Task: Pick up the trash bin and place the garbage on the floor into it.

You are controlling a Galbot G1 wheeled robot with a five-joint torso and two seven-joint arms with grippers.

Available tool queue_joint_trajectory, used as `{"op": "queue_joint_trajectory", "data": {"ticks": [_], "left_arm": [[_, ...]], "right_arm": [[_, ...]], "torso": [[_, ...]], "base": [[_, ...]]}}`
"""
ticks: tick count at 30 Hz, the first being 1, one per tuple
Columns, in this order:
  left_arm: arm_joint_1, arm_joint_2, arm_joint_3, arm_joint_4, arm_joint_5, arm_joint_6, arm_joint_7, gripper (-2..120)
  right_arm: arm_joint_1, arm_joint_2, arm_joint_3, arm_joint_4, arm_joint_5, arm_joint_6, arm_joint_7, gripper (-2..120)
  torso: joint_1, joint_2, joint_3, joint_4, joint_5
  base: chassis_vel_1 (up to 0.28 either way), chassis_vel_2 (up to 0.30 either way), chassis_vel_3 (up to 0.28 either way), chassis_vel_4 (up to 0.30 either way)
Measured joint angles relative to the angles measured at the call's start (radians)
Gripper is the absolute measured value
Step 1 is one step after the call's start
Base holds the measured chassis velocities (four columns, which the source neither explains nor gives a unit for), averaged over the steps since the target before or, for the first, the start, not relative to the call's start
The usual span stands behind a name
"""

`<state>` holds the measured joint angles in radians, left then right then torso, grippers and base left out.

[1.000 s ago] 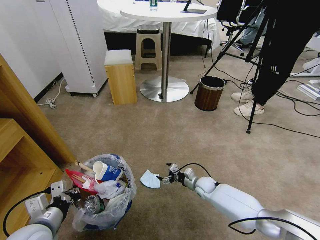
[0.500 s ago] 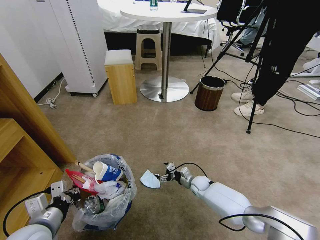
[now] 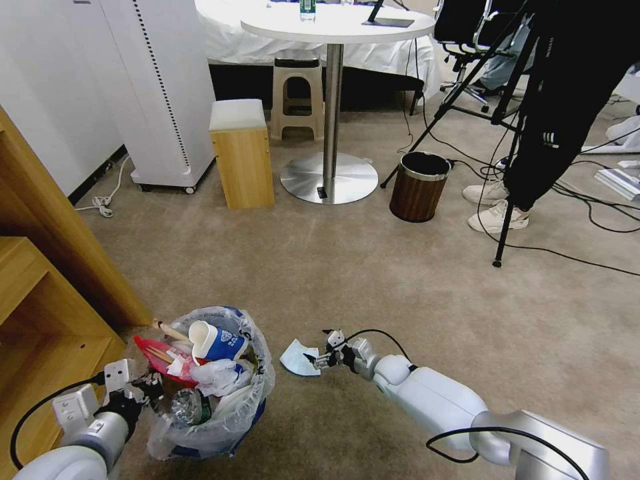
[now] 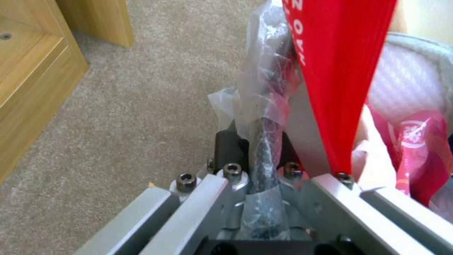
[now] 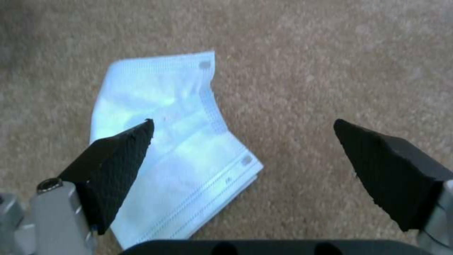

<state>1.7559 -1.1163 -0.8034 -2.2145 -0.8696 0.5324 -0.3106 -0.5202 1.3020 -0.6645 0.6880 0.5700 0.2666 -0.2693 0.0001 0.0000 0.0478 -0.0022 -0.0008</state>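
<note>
Right gripper (image 3: 316, 360), jaws wide, has advanced onto the blue face mask at the bin's (image 3: 235, 427) 3 o'clock; our left gripper (image 3: 148, 387) stays clamped on the bin's rim.

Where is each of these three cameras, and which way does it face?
Head view: on the head, facing down at carpet; both arms show, trash bin, pale blue face mask.
Left wrist view: facing the bin rim the left end effector clamps.
Right wrist view: facing the floor through the open right end effector.
Head and right wrist views share the face mask.
</note>
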Motion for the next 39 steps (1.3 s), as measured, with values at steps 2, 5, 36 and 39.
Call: {"op": "queue_joint_trajectory", "data": {"ticks": [2,5,36,39], "left_arm": [[-0.002,0.001,0.001,0.001,-0.001,0.000,0.000,0],[-0.006,0.002,0.005,0.003,-0.002,0.000,0.000,0],[-0.006,0.002,0.016,-0.017,-0.005,-0.011,0.011,0],[-0.008,0.002,0.018,-0.017,-0.005,-0.012,0.011,0]], "right_arm": [[0.000,0.003,-0.001,-0.006,-0.003,0.000,-0.001,96],[0.003,0.011,0.000,-0.021,-0.004,0.002,-0.002,96],[0.017,0.098,0.002,-0.147,-0.047,0.058,-0.018,71],[0.016,0.095,0.003,-0.149,-0.049,0.064,-0.018,63]], "torso": [[0.000,0.000,0.000,0.0000,0.0000],[0.000,0.000,0.000,-0.0001,0.0000],[0.000,0.000,0.000,0.0000,0.0000],[0.000,0.000,0.000,0.0000,0.0000]], "base": [[0.000,0.000,0.000,0.000],[0.000,0.000,0.000,0.000],[0.000,0.000,0.000,0.000],[0.000,0.000,0.000,0.000]]}}
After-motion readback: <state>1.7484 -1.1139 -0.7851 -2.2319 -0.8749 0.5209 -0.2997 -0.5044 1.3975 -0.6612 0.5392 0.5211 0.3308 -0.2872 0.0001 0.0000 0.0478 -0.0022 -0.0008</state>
